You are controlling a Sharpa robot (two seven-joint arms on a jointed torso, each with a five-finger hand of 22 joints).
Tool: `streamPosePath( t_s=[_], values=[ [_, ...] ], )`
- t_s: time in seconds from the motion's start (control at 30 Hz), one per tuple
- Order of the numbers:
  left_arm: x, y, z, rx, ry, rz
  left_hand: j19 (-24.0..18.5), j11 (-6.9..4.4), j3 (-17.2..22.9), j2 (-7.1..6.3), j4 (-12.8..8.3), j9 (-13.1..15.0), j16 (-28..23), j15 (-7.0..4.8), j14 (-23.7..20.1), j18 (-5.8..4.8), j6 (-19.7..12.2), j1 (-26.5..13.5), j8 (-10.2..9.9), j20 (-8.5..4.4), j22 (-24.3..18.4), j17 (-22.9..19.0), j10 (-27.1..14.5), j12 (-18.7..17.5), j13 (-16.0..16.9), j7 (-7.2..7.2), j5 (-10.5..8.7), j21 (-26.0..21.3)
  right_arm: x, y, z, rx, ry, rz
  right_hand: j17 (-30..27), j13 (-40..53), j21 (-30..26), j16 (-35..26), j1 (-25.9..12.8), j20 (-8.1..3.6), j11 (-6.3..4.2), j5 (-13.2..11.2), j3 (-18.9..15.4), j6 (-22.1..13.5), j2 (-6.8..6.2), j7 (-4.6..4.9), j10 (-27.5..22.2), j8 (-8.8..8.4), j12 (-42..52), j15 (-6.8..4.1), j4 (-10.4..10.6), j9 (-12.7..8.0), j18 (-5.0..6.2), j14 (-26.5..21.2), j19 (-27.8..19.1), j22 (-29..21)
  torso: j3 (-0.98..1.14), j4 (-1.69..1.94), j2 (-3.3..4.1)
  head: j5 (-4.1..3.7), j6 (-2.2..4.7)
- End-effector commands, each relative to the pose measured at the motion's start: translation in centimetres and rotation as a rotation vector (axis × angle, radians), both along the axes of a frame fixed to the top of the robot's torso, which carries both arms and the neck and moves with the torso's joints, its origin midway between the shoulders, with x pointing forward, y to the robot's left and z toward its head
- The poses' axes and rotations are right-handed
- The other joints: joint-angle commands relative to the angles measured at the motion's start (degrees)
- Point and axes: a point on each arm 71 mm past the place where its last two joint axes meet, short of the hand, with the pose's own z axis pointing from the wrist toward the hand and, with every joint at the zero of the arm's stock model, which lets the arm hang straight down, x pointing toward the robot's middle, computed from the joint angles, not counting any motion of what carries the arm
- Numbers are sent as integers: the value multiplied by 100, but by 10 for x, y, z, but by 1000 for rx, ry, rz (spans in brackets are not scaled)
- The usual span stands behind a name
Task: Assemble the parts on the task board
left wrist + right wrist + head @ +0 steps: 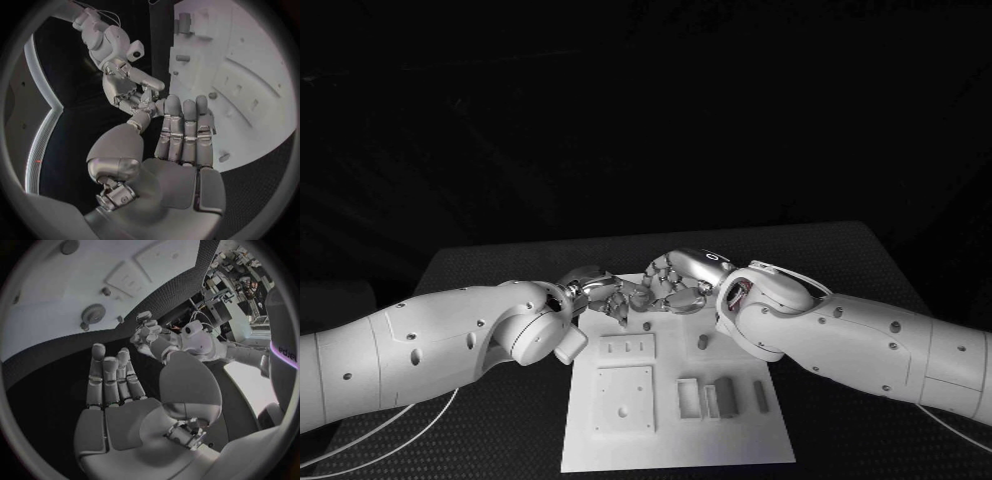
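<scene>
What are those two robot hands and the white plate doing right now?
Left robot hand: nearly closed, holds a small part, fingers curled, over the board's far edge.
Right robot hand: open, empty, close to the left one.
Task board: flat on the table, grey parts on it.

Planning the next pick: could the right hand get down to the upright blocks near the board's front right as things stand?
Probably yes. The right hand hovers at the task board's far edge, seemingly empty, and nothing lies over the upright blocks; its own forearm passes beside them.
</scene>
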Motion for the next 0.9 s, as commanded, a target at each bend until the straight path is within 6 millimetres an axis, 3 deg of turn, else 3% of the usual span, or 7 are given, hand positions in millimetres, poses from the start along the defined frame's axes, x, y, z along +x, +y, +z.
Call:
streamPosePath(
  t_s=[0.03, 0.2, 0.5, 0.6, 0.83, 0.9],
  values=[
    [4, 5, -1, 50, -1, -9, -12, -233, 30, 47, 17, 2083, 62, -61, 9, -87, 273, -26, 22, -49, 120, 17, -2, 77, 27, -308, 20, 26, 0, -5, 3, 99, 18, -5, -10, 36, -42, -16, -46, 36, 78, -4, -101, -198, -158, 144, -129, -82, 20, 114, 23, -57, 1, -89, -98, 52, 5, -6, -4, 14, -8],
    [9, 13, -3, 109, 8, -27, -43, -238, 34, 65, 15, 2163, 93, -63, -7, -87, 266, -37, 7, -47, 127, 23, -25, 113, 30, -311, -11, 36, -1, -21, 9, 249, 42, -11, -13, 54, -51, -2, -43, 57, 113, -1, -139, -270, -195, 179, -183, -104, 54, 151, 42, -79, 8, -130, -127, 57, 12, -2, -3, 35, -8],
    [17, 25, -4, 206, 4, -47, -40, -251, 32, 78, 16, 2285, 150, -74, -7, -87, 260, -46, -29, -59, 133, 29, -29, 184, 33, -310, -119, 84, 5, -60, 21, 380, 21, -70, -29, 71, -48, 36, 28, 93, 109, -2, -227, -217, -24, 170, -209, -32, 128, 153, -58, -78, 31, -168, -162, 73, 11, -12, -3, 132, -43],
    [19, 27, -5, 273, -15, -61, -22, -264, 30, 76, 15, 2338, 184, -88, 10, -87, 264, -39, -40, -72, 136, 34, -19, 225, 39, -314, -127, 116, 14, -74, 27, 411, 21, -117, -36, 68, -41, 50, 27, 103, 99, -2, -261, -195, 38, 159, -200, -8, 144, 144, -80, -78, 42, -164, -155, 76, 11, -14, -5, 165, -77],
    [16, 24, -17, 435, 59, -104, -120, -247, 32, 59, 15, 2417, 197, -75, -58, -87, 220, 8, -119, -50, 136, 21, -88, 249, 23, -297, -205, 130, 46, -104, 59, 454, -26, -210, -48, 59, -30, 70, 16, 118, 86, -3, -308, -180, 113, 147, -176, 16, 165, 131, -90, -84, 61, -149, -139, 78, 14, -4, -3, 142, -159],
    [10, 21, -23, 475, 91, -117, -129, -234, 201, -68, 111, 2446, 219, -56, -76, -87, 233, 49, -178, -33, 134, 18, -94, 258, 4, -282, -228, 169, 57, -112, 71, 458, -45, -229, -50, 57, -29, 72, 9, 121, 84, -3, -317, -178, 117, 145, -172, 19, 167, 129, -90, -85, 63, -147, -137, 78, 7, 3, -1, 125, -196]
  ],
)
